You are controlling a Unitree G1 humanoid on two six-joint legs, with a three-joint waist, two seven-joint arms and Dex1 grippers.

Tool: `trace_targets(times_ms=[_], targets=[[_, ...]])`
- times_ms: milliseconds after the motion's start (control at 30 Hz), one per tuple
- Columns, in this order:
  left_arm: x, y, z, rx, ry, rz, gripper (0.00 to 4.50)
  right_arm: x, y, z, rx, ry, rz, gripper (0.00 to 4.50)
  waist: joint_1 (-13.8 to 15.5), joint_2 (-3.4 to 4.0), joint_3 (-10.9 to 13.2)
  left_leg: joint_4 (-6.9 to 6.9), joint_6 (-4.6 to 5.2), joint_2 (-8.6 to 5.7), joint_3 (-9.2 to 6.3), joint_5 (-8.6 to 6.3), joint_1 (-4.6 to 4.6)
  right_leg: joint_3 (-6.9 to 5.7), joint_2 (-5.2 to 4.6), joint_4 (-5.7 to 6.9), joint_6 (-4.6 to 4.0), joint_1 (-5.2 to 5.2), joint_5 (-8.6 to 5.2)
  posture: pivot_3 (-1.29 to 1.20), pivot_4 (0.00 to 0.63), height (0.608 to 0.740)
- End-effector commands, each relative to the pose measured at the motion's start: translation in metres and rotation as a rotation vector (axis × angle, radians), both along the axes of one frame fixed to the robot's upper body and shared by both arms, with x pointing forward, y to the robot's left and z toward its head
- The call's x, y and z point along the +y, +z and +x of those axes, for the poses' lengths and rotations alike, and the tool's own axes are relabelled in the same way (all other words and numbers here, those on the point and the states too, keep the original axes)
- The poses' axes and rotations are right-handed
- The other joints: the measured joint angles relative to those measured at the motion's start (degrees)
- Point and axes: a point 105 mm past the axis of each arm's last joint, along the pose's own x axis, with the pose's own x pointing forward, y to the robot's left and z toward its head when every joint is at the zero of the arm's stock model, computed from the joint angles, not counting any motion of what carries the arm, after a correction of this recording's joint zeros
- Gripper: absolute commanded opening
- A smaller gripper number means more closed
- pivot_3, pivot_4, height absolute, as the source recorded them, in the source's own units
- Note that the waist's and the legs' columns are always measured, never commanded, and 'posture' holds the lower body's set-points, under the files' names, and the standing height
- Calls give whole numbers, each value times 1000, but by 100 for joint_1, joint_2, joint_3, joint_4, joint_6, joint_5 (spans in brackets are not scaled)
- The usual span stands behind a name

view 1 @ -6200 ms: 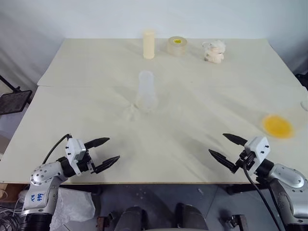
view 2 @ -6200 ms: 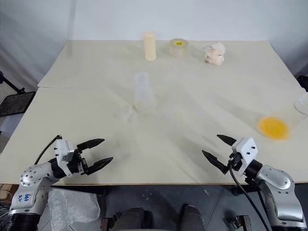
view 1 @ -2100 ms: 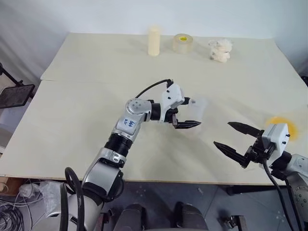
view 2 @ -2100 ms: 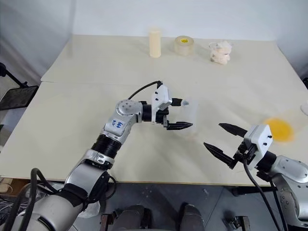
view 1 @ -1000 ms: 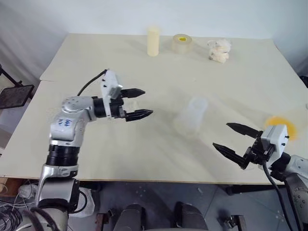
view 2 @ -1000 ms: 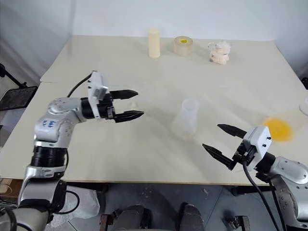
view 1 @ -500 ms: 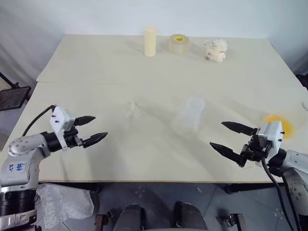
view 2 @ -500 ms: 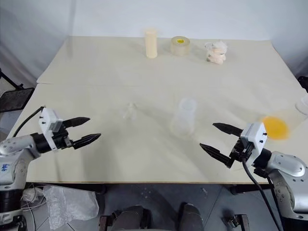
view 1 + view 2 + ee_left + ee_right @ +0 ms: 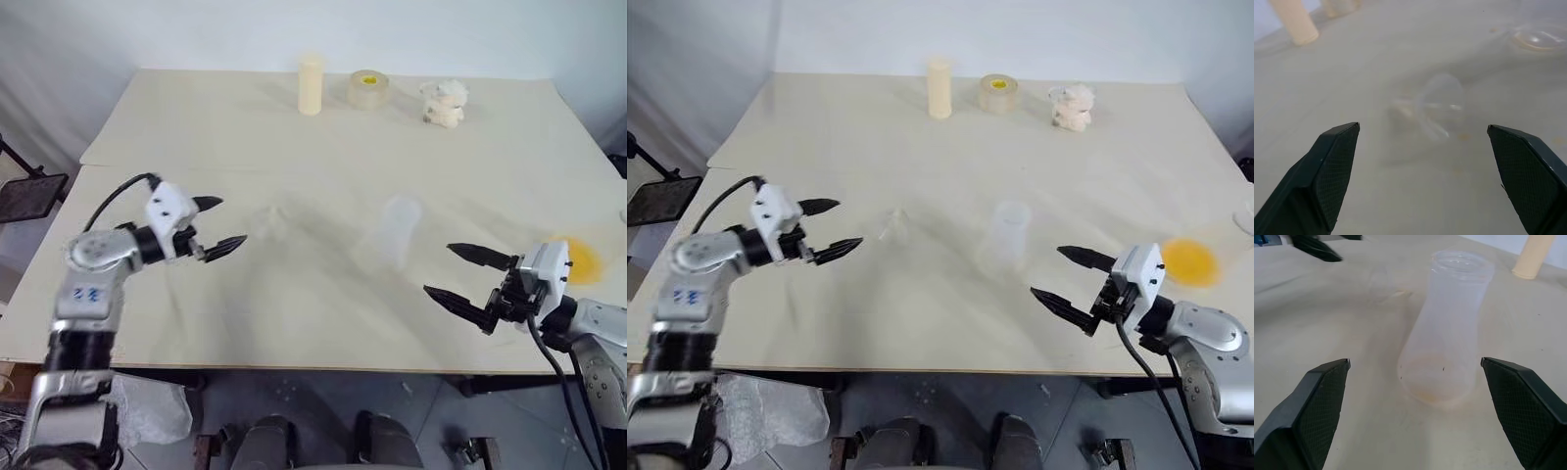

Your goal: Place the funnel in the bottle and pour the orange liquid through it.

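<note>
A: Left eye view: left gripper [image 9: 217, 224] sits left of centre, fingers spread wide, nothing in them. The small see-through plastic cone funnel [image 9: 272, 221] lies on its side just right of it, not touched.

B: And the tall clear plastic bottle [image 9: 396, 228]?

A: Upright, centre-right of frame, mouth open, w/ no funnel in it yet. Right gripper [image 9: 466, 278] is lower right, jaws also fully apart, empty, aimed at the bottle but short of it.

B: Orange liquid [image 9: 578, 258]?

A: Far right edge of the cream table [image 9: 323, 323], a bright patch in clear plastic; container outline is hard to make out.

B: Risks from here?

A: Funnel's near-invisible, light, on its side. Closing on the cone wall prob. squirts it away or rolls it; the spout end looks like the safer grab. Bottle is light-looking & empty, so seating the funnel w/o the right gripper steadying it could tip it. Pouring before the funnel sits straight = spill on the table.
</note>
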Motion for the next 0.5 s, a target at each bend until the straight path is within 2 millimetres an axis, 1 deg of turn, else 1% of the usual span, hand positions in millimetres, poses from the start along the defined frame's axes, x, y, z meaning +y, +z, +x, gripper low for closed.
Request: trace_targets(times_ms=[33,200,367,400,433,500], targets=[[-6,3,17,-36,-27,74,4460,7,10,-7,-52,13,-2,4500,-13,-1,0,0,0,-1,6,0,-3,-2,0,0,0,-1,0,0,150,740],[-21,-3,37,-37,-74,161,4460,20,14,-17,-66,27,8,4500,-62,-2,0,-4,0,-3,25,0,-5,-8,0,2,0,-3,0,0,150,740],[-36,-8,44,-32,-135,194,4460,28,19,-23,-85,20,27,4500,-66,-3,0,-3,0,-2,26,0,-7,-9,0,2,0,-3,0,0,150,740],[-39,-8,45,-37,-139,195,4039,29,20,-24,-89,16,30,4500,-64,-5,1,-3,0,-2,26,0,-7,-9,-1,2,0,-3,0,0,150,740],[-40,-8,46,-39,-146,197,3846,29,20,-24,-90,12,33,4500,-61,-5,1,-2,1,-2,26,0,-8,-9,0,2,0,-4,0,0,150,740],[-43,-6,48,-42,-147,197,3234,29,20,-25,-91,3,34,4500,-62,-5,1,-1,1,-2,24,0,-9,-9,-1,2,0,-4,0,0,150,740]])
